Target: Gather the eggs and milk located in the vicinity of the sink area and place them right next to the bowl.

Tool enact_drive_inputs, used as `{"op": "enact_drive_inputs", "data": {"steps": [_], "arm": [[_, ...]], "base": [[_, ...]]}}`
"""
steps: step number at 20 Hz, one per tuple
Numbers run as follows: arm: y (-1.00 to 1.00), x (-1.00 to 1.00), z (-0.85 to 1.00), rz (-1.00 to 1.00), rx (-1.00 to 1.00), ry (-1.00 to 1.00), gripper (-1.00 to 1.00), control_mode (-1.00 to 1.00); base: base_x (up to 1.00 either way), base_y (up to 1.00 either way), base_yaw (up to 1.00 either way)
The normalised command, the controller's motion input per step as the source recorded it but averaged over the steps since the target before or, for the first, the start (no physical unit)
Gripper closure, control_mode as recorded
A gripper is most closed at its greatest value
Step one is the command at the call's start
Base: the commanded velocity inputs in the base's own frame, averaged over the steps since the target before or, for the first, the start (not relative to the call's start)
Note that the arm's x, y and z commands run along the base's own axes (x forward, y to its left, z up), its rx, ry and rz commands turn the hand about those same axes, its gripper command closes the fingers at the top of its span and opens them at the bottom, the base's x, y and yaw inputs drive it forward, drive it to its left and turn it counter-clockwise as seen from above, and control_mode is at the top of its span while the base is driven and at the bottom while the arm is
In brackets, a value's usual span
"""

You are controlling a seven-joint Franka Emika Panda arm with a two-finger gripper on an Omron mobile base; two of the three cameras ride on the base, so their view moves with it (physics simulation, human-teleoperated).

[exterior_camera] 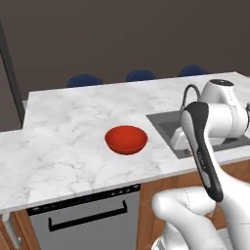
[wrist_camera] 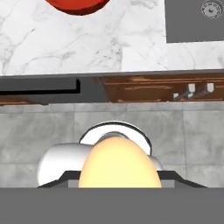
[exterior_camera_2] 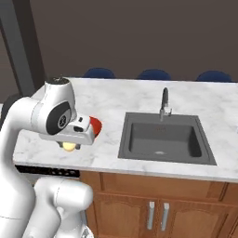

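1. While the gripper (wrist_camera: 118, 186) hangs over the floor in front of the cabinets, its jaws are closed on the egg (wrist_camera: 119, 162) — a pale-yellow oval that sits at the bottom of the hand view and, in the right base view, shows just under the white hand.
2. Red bowl (exterior_camera: 126, 139): it stands on the marble counter (exterior_camera: 73, 132), left of the sink (exterior_camera_2: 163, 138) and apart from it; in the hand view only its lower edge shows at the top.
3. Step in hand, as judged: carrying the egg to a spot beside the bowl. The hand is off the counter's front edge, so the carry should go forward over the marble before any lowering.
4. Good practice: keep the grip firm and level, then lower until the egg touches bare marble next to the bowl's rim — not inside the bowl — and only then part the jaws, since an egg let go from a height may roll.
5. Milk: cannot be placed from these views.
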Motion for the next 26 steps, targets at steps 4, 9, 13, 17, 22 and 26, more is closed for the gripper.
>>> {"op": "enact_drive_inputs", "data": {"steps": [4,9,13,17,22,26], "arm": [[0.0,0.0,0.0,0.0,0.0,0.0,1.0,1.0],[0.0,0.0,0.0,0.0,0.0,0.0,1.0,1.0],[0.0,0.34,-0.04,0.04,0.01,0.01,1.0,-1.0],[-0.11,0.48,-0.13,0.17,0.04,0.0,1.0,-1.0],[-0.19,0.6,-0.29,0.22,0.02,0.0,1.0,-1.0],[-0.43,0.37,-0.25,0.26,0.0,-0.03,1.0,-1.0]], "base": [[0.97,0.39,0.0],[0.55,0.08,0.0],[0.0,0.0,0.0],[0.0,0.0,0.0],[0.0,0.0,0.0],[0.0,0.0,0.0]]}}
